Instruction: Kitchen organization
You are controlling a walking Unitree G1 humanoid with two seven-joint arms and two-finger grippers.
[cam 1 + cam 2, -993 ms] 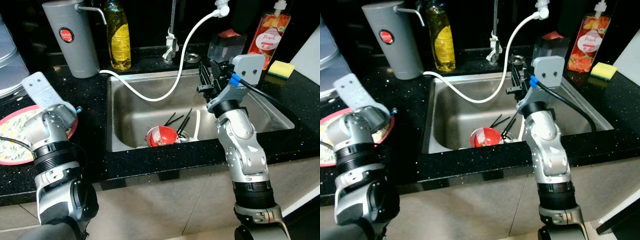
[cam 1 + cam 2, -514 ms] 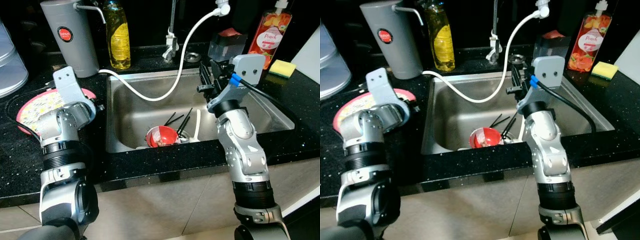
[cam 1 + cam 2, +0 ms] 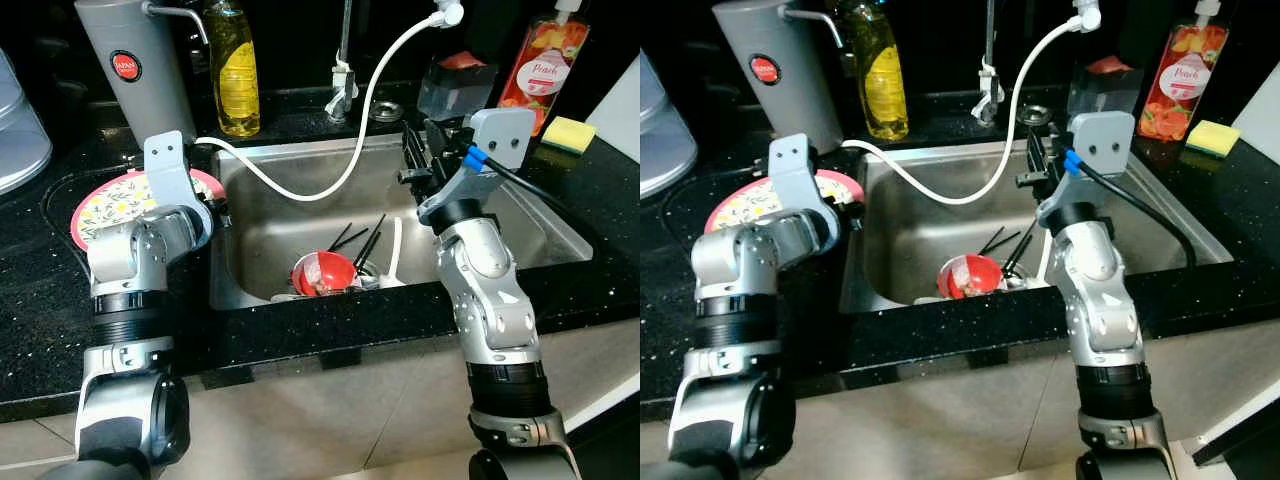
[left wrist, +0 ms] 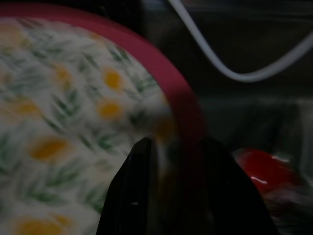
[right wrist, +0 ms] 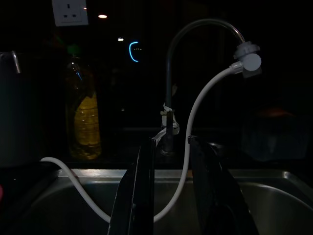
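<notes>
A plate (image 3: pixel 115 200) with a pink rim and a yellow flower pattern hangs over the black counter just left of the sink (image 3: pixel 290 215). My left gripper (image 4: pixel 173 147) is shut on the plate's rim; in the head views it (image 3: pixel 208 207) sits at the sink's left edge. The right gripper (image 3: pixel 412 160) hovers above the sink's right side, open with nothing between its fingers (image 5: pixel 145 161), facing the tap. A red bowl (image 3: pixel 323 272), black chopsticks (image 3: pixel 358 240) and a white spoon (image 3: pixel 395 250) lie in the sink's bottom.
A white hose (image 3: pixel 300 190) loops from the tap (image 3: pixel 343 70) across the sink to a grey dispenser (image 3: pixel 130 65). A yellow oil bottle (image 3: pixel 232 70), a dark container (image 3: pixel 455 88), a peach soap bottle (image 3: pixel 540 60) and a yellow sponge (image 3: pixel 563 133) line the back counter.
My left arm has carried the plate rightwards across the counter to the sink's left edge. The right arm has stayed still.
</notes>
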